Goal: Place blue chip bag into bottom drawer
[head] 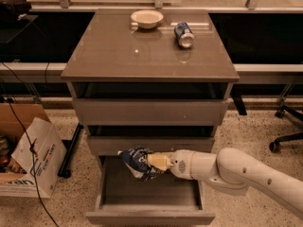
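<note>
Open bottom drawer (150, 217); tool (151, 162) above grips blue chip bag (134, 159).

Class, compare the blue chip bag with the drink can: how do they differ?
The blue chip bag is crumpled, the can a smooth cylinder. The gripper holds the bag over the open bottom drawer; the can rests unheld on the cabinet top. Both are blue.

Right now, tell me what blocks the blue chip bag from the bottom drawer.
Nothing visible does. The end effector holds the blue chip bag just over the open bottom drawer, with no object between them.
</note>
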